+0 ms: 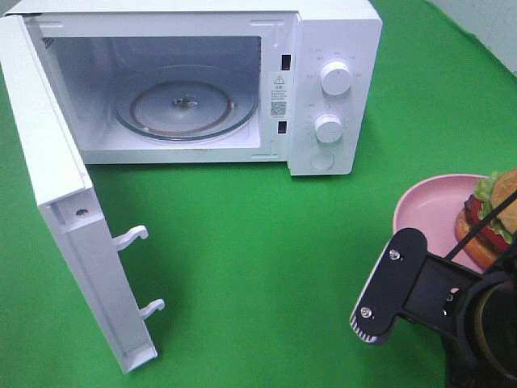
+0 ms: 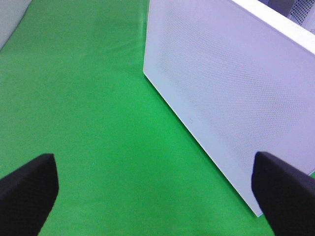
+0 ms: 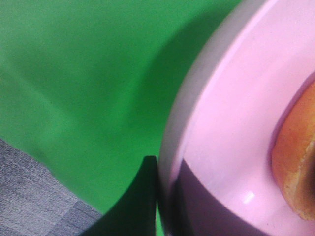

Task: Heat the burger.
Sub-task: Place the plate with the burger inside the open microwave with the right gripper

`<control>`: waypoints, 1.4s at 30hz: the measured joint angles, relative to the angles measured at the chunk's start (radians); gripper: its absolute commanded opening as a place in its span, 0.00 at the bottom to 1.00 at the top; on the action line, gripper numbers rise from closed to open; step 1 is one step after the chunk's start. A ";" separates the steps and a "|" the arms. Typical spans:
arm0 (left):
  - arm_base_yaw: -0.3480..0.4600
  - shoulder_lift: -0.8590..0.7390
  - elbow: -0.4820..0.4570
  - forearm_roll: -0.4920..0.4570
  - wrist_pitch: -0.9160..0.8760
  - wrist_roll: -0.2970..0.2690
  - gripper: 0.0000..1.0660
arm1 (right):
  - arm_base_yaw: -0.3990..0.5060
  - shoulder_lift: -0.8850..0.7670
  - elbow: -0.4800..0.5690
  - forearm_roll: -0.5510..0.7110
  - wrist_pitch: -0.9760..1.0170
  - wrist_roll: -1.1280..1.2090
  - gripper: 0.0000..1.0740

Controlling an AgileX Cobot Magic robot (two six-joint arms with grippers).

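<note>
The burger [image 1: 491, 217], with its golden bun, green lettuce and red tomato, sits on a round pink plate [image 1: 432, 212] at the right edge of the green table. My right gripper [image 1: 401, 246] is at the plate's near-left rim. In the right wrist view one black finger [image 3: 140, 201] presses the outside of the plate's rim [image 3: 216, 123], a dark shape lies just inside it, and the bun's edge [image 3: 295, 162] shows. My left gripper [image 2: 157, 206] is open and empty, low over the cloth beside the microwave door [image 2: 231, 98]. It is out of the exterior view.
The white microwave [image 1: 331, 89] stands at the back with its cavity open and its glass turntable [image 1: 184, 105] bare. Its door [image 1: 69, 226] swings out toward the front left, with two latch hooks [image 1: 133, 237]. Green cloth [image 1: 258, 259] covers the table.
</note>
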 measured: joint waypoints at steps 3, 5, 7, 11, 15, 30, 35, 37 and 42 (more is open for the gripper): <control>0.000 0.000 0.000 0.000 0.000 0.000 0.94 | 0.000 0.000 0.000 -0.012 0.000 -0.024 0.00; 0.000 0.000 0.000 0.000 0.000 0.000 0.94 | 0.000 0.000 0.000 -0.019 0.000 -0.055 0.00; 0.000 0.000 0.000 0.000 0.000 0.000 0.94 | 0.000 0.000 0.000 -0.022 0.000 -0.083 0.00; 0.000 0.000 0.000 0.000 0.000 0.001 0.94 | 0.000 0.000 0.000 -0.037 -0.027 -0.126 0.00; 0.000 0.000 0.000 0.000 0.000 0.001 0.94 | 0.000 0.000 0.000 -0.056 -0.061 -0.132 0.00; 0.000 0.000 0.000 0.000 0.000 0.001 0.94 | 0.000 0.000 0.001 -0.120 -0.160 -0.292 0.00; 0.000 0.000 0.000 0.000 0.000 0.001 0.94 | 0.000 0.000 0.001 -0.156 -0.174 -0.311 0.00; 0.000 0.000 0.000 0.000 0.000 0.001 0.94 | 0.000 0.000 0.001 -0.193 -0.174 -0.312 0.01; 0.000 0.000 0.000 0.000 0.000 0.001 0.94 | 0.000 0.000 0.001 -0.208 -0.203 -0.313 0.01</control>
